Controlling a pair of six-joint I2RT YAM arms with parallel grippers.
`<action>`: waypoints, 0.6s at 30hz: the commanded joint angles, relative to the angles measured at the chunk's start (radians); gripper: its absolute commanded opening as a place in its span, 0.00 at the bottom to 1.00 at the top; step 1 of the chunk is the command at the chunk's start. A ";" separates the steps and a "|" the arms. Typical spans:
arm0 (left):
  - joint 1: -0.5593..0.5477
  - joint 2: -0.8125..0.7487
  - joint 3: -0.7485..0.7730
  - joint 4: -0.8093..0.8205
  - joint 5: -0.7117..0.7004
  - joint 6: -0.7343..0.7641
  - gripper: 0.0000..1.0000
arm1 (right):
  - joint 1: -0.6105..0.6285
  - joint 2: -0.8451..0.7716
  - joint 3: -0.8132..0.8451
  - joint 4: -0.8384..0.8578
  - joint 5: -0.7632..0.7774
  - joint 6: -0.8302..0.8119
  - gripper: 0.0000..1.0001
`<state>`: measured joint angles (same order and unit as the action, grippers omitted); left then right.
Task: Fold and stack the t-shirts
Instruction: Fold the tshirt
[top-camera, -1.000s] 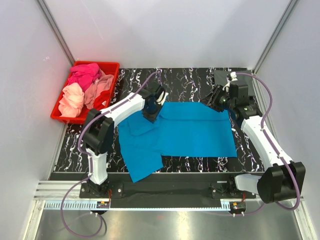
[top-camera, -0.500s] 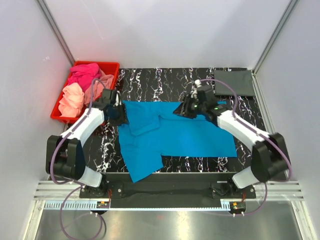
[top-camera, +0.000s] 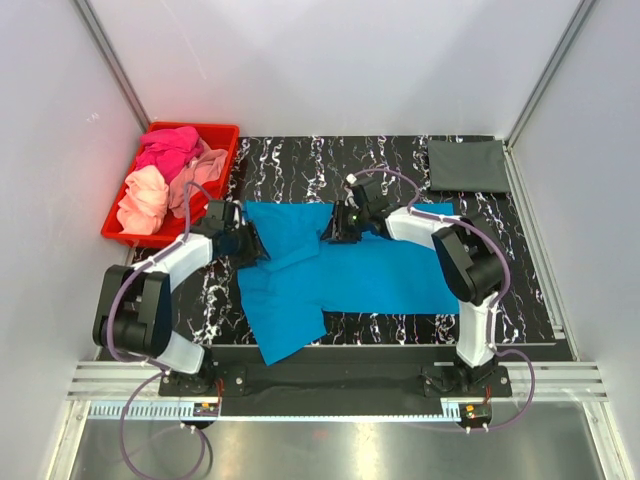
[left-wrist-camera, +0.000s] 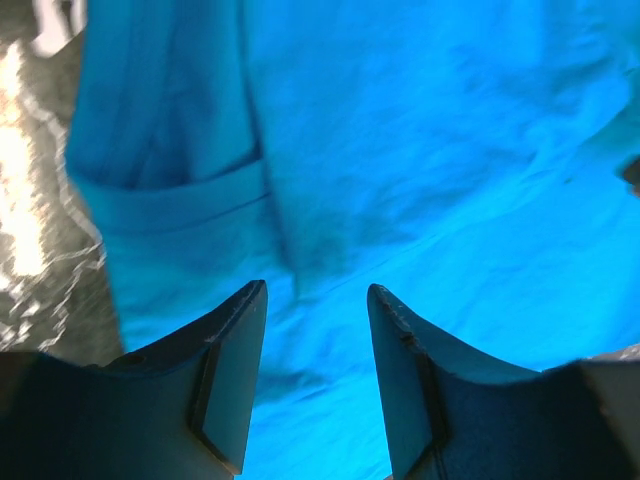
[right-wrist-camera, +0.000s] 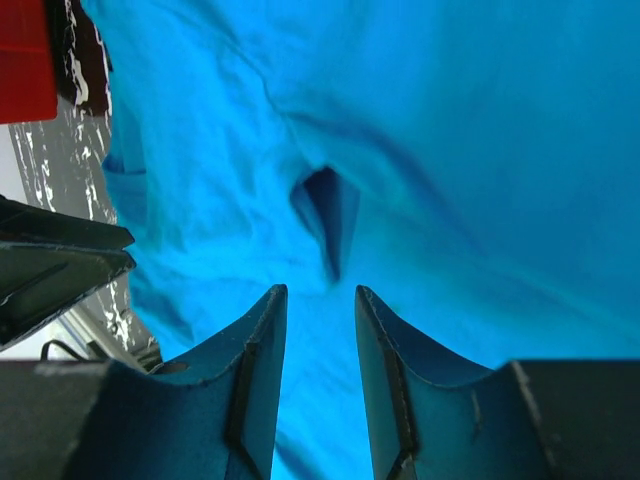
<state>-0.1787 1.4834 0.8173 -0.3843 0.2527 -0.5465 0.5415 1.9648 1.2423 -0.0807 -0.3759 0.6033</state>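
A bright blue t-shirt (top-camera: 390, 270) lies spread on the black marbled table (top-camera: 300, 165), one sleeve hanging toward the front left. My left gripper (top-camera: 246, 243) sits low at the shirt's left edge. Its jaws (left-wrist-camera: 315, 290) are open over blue cloth (left-wrist-camera: 420, 150), with nothing between them. My right gripper (top-camera: 333, 228) is over the shirt's upper middle. It is also open (right-wrist-camera: 320, 290), just short of a small raised fold (right-wrist-camera: 325, 210) in the cloth. A folded dark grey t-shirt (top-camera: 467, 165) lies at the back right corner.
A red bin (top-camera: 222, 131) at the back left holds hot pink (top-camera: 167, 148), peach (top-camera: 143, 198) and salmon (top-camera: 203, 168) shirts. White walls close in the table on three sides. The arm bases stand at the near edge.
My left gripper has opened and moved from the shirt's middle out to its left edge. My right arm has swung from the back right to the shirt's upper middle.
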 joint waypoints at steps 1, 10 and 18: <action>0.002 0.028 -0.003 0.108 0.057 -0.029 0.49 | 0.009 0.035 0.058 0.071 -0.044 -0.037 0.41; -0.011 0.035 -0.016 0.055 -0.053 -0.043 0.48 | 0.040 0.124 0.098 0.071 -0.063 -0.027 0.40; -0.036 0.051 -0.038 0.119 -0.041 -0.064 0.46 | 0.052 0.143 0.094 0.107 -0.066 -0.010 0.37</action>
<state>-0.2115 1.5364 0.7906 -0.3305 0.2165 -0.5911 0.5823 2.0975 1.3121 -0.0196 -0.4225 0.5957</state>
